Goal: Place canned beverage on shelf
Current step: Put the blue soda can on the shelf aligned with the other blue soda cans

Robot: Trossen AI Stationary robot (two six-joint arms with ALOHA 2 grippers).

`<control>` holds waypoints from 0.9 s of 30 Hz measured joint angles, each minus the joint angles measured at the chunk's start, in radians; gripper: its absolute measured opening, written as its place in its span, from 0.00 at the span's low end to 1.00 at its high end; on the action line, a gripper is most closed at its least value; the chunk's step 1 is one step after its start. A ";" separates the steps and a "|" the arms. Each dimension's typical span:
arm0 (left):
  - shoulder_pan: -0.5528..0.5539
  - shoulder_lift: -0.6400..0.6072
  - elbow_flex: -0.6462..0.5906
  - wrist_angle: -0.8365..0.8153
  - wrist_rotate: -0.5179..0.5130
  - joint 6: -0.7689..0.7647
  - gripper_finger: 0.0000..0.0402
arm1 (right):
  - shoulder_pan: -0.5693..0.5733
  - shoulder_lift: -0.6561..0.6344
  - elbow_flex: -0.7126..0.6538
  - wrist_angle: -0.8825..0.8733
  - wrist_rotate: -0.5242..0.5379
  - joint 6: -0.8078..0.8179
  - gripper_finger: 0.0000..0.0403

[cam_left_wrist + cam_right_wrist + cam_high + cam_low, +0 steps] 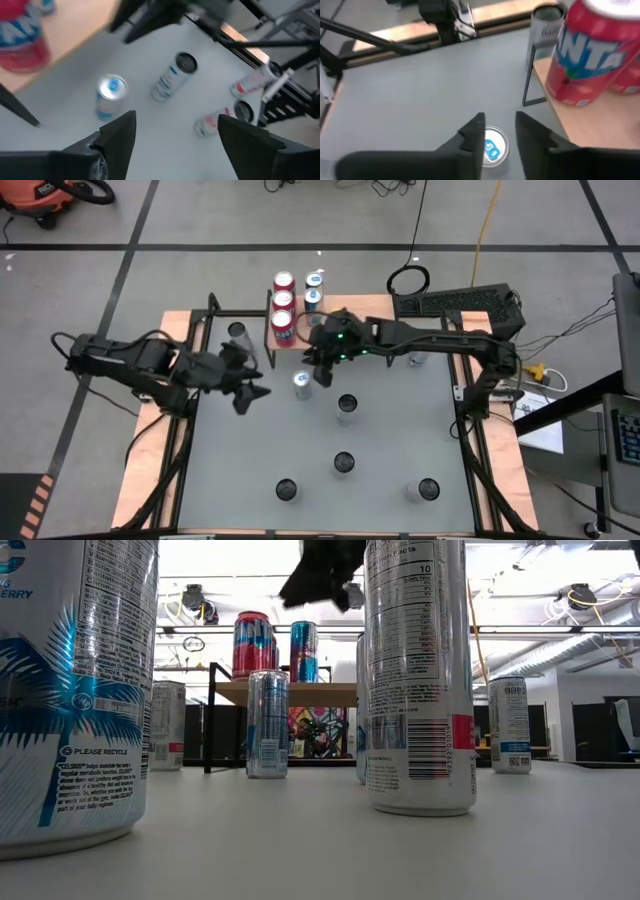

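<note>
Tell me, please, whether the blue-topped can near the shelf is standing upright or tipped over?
Upright. The blue-topped can shows its round lid from above, and in the low view it stands on its base on the table, beside the shelf.

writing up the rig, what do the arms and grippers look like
Both arms are dark, jointed and slim. The right arm shows a small green light near its wrist. The left gripper and right gripper each have two broad, matte black, wedge-shaped fingers.

Left arm (130, 360): matte black, jointed links, cabling along segments | Right arm (430, 340): matte black, green indicator light near wrist | Left gripper (172, 137): two broad, black wedge-shaped fingers | Right gripper (497, 137): two black, tapered, angular fingers
</note>
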 joint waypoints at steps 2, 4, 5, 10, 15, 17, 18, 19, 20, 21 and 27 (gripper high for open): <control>-0.053 0.002 -0.001 -0.004 -0.028 -0.020 0.69 | 0.000 0.034 0.008 0.002 -0.001 -0.001 0.29; -0.102 0.001 -0.001 -0.011 -0.071 -0.044 0.69 | 0.002 0.061 0.008 0.001 -0.002 -0.001 0.37; -0.123 0.001 -0.001 -0.024 -0.093 -0.054 0.69 | 0.007 0.075 0.008 0.001 -0.002 -0.001 0.41; -0.214 0.001 -0.001 -0.134 -0.194 -0.148 0.69 | 0.038 0.110 0.009 0.006 0.000 -0.001 0.61; -0.263 0.001 -0.030 -0.162 -0.219 -0.180 0.69 | 0.060 0.145 0.009 0.003 0.031 0.002 0.75; -0.273 0.001 -0.050 -0.153 -0.219 -0.194 0.69 | 0.063 0.158 0.009 0.002 0.049 0.003 0.78; -0.276 0.001 -0.061 -0.153 -0.219 -0.206 0.69 | 0.064 0.164 0.009 0.002 0.049 0.003 0.79; -0.279 0.001 -0.073 -0.153 -0.218 -0.219 0.69 | 0.064 0.167 0.009 0.002 0.049 0.003 0.80; -0.282 0.001 -0.086 -0.150 -0.217 -0.230 0.69 | 0.064 0.172 0.009 0.002 0.053 0.003 0.80; -0.284 0.002 -0.094 -0.150 -0.214 -0.241 0.69 | 0.064 0.178 0.009 0.004 0.058 0.003 0.80; -0.293 0.002 -0.126 -0.104 -0.212 -0.259 0.69 | 0.056 0.214 0.009 0.007 0.050 -0.001 0.80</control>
